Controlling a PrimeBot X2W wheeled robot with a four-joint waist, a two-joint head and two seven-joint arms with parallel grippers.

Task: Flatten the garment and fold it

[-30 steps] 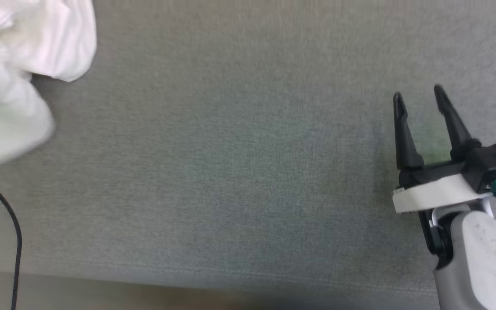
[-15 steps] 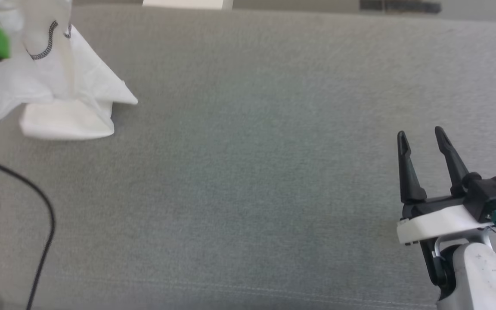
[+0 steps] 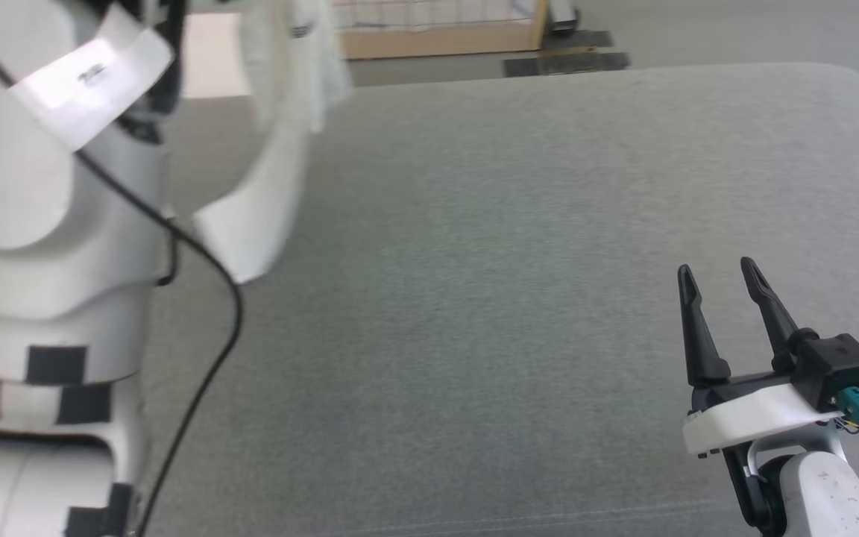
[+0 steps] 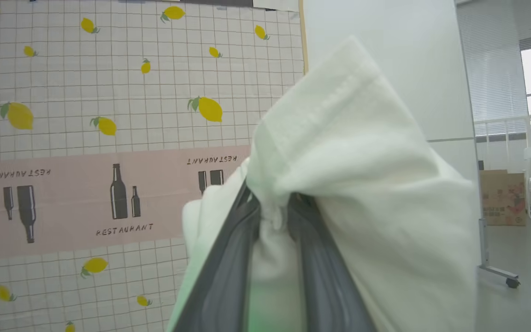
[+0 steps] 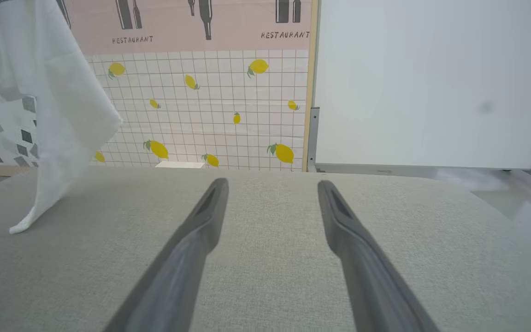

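Rising up the left side of the head view, the pale left arm carries black-and-white checked patches, and a black cable loops down beside it. Just right of the arm the white shirt hangs in the air, blurred, with a long strip dangling over the far left part of the grey padded table. The left wrist view shows the left gripper pinching the shirt: its two dark fingers press in on a bunched fold, and the cloth drapes over and around the tips. Behind it stands a grid-patterned backdrop printed with lemons and bottles, and to the right of that a plain white panel. Further right on the table, well apart from the shirt, the right gripper sits at the lower right of the head view with its fingers spread wide. Its own wrist view shows those fingers parted above the grey table. There the shirt hangs at the far left, its lowest corner down at the table surface; I cannot tell whether it touches.
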